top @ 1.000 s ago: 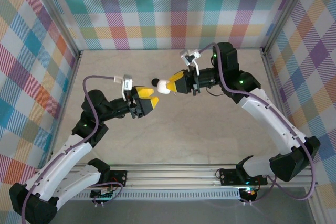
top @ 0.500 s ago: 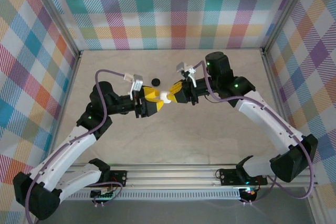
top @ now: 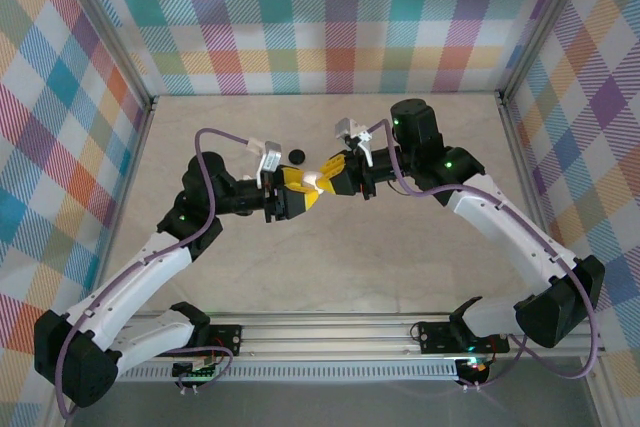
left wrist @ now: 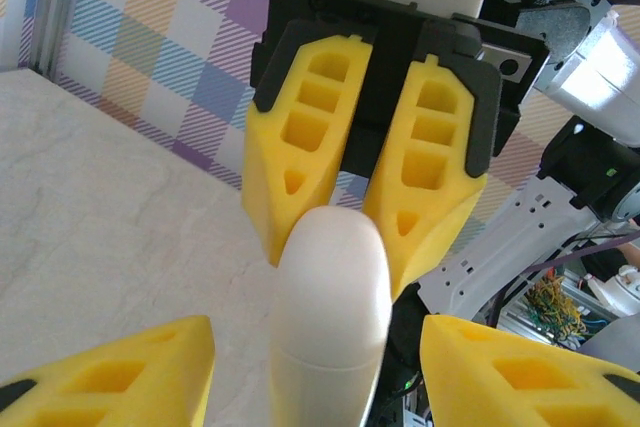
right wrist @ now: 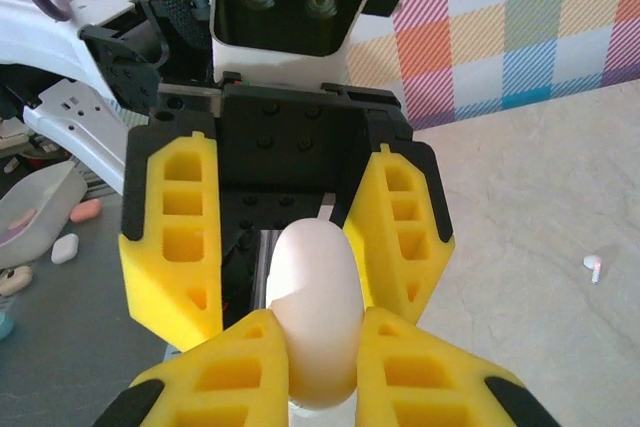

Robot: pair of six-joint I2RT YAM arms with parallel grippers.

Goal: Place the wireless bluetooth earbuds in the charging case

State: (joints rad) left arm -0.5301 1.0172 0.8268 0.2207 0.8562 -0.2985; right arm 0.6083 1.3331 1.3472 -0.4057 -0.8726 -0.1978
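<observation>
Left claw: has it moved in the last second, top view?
Yes. The left claw went right: it ended under the black disc before, now reaches past it, straddling the charging case.

Top external view: the charging case point(top: 316, 183) shows as a white sliver. Most of it is covered by the yellow fingers of the left gripper point(top: 308, 194) and right gripper point(top: 326, 177), and contact between the left fingers and the case cannot be judged there.

Left wrist view: the case's lower end runs off the bottom edge, as do both of that camera's own fingers point(left wrist: 120, 372).

Right wrist view: the case's near end is visible between that gripper's own fingers point(right wrist: 430, 377).

Case contents not visible (it presents as a closed shell).

A tiny white item point(right wrist: 594, 267) on the table point(right wrist: 520, 207) is too small to identify. Blurred clutter point(right wrist: 40, 212) beyond the table's edge is unreadable
</observation>
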